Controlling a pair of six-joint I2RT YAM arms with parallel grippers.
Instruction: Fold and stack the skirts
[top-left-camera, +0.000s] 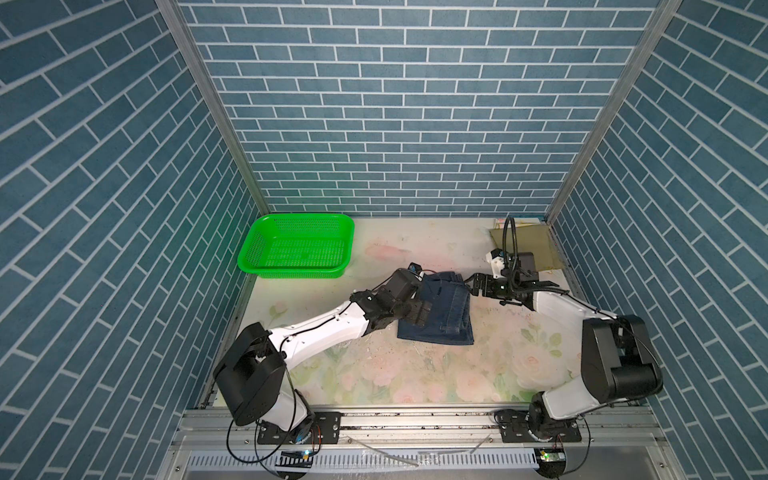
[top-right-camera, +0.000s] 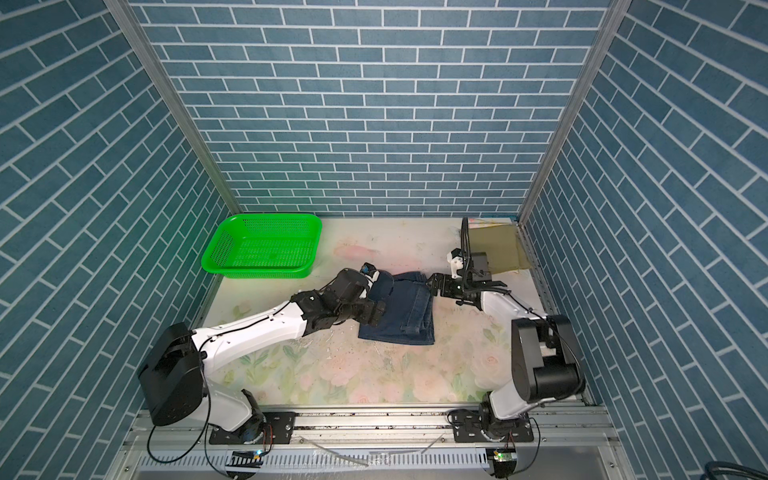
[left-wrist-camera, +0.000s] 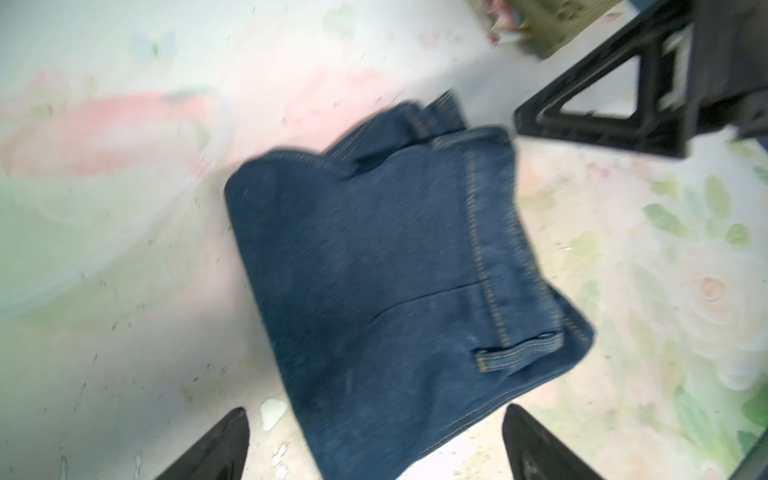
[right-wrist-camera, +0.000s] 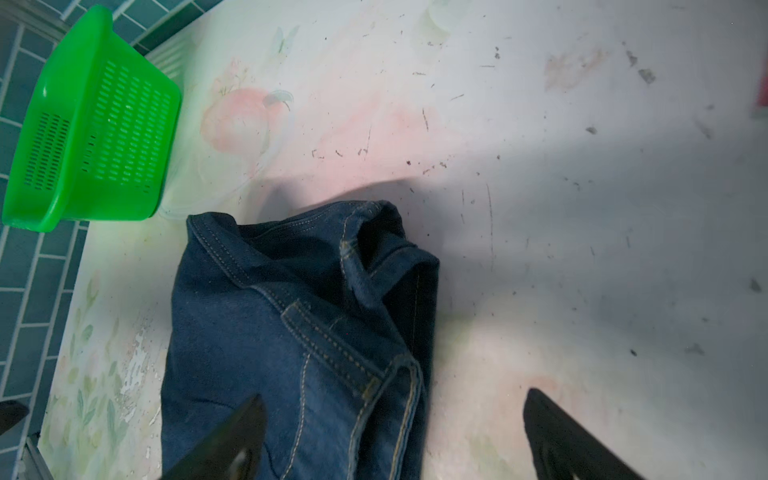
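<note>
Two grippers flank the folded denim skirt
Left gripper hovers over the edge facing the green basket, right gripper just off the opposite far corner, both with jaws apart and empty; the dark blue fold, seams up, long axis near-to-far, lies nearer than that basket and rightward; the folded olive skirt sits farther right, nearer the right arm

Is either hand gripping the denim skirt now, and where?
Nothing is held. The left hand and right hand are both open at the folded denim skirt.
</note>
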